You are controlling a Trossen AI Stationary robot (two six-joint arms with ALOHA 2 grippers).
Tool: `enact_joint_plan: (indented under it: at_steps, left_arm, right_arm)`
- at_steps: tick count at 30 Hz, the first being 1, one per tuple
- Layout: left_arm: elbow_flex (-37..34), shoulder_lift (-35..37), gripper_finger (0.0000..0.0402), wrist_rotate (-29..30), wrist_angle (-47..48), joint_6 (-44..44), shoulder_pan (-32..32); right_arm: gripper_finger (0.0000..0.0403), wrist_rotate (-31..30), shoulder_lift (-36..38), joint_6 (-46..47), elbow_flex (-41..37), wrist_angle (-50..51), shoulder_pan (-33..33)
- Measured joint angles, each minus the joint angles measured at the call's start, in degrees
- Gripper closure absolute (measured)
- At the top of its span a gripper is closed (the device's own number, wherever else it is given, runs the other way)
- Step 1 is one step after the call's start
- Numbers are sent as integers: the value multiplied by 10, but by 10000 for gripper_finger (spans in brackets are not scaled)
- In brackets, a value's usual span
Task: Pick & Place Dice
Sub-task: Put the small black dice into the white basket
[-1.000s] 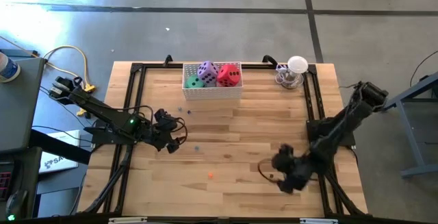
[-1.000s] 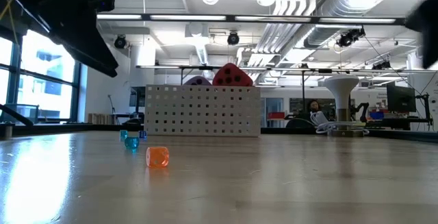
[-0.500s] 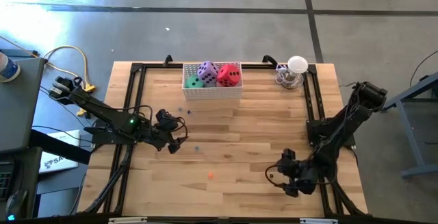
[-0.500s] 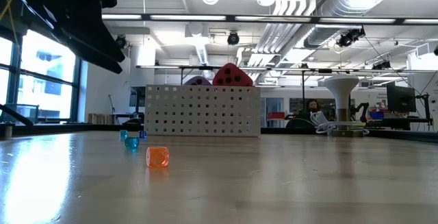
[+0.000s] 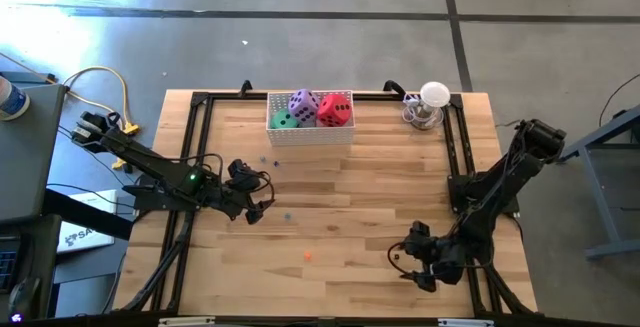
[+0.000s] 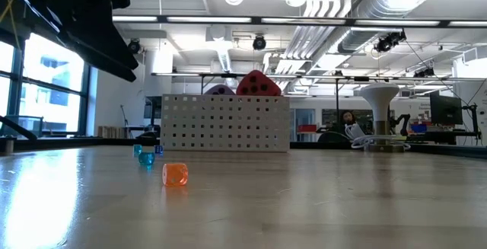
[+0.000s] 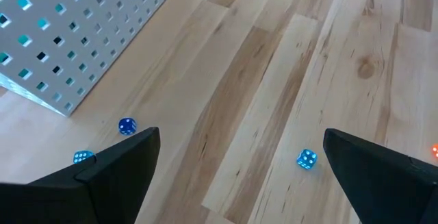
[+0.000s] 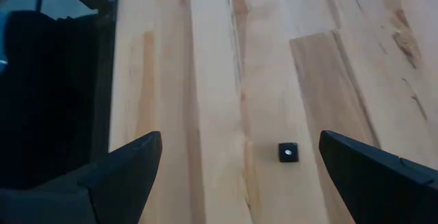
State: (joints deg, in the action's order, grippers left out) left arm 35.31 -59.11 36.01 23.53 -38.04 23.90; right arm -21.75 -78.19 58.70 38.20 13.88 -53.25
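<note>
Soft pipped dice, purple (image 5: 302, 102), red (image 5: 336, 110), green (image 5: 286, 119), sitting in white perforated basket (image 5: 310, 133) at far tabletop (image 5: 360, 197) edge, pink unseen; left tool (image 5: 258, 207) and right tool (image 5: 409, 267) spread, empty; best approached from above, pinching one cube's flat sides.

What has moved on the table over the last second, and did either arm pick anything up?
The right gripper drew back toward the table's near right corner, open and empty. Nothing was grasped or released. The left gripper stayed put, open, over the left side. The purple, green and red dice remain in the white basket.
</note>
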Motion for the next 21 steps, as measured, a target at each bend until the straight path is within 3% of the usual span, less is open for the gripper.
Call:
enact_joint_plan:
  at_steps: [21]
  left_arm:
    - [0,0,2,0,0,3,0]
  right_arm:
    - [15,-31,0,-3,1,-19,16]
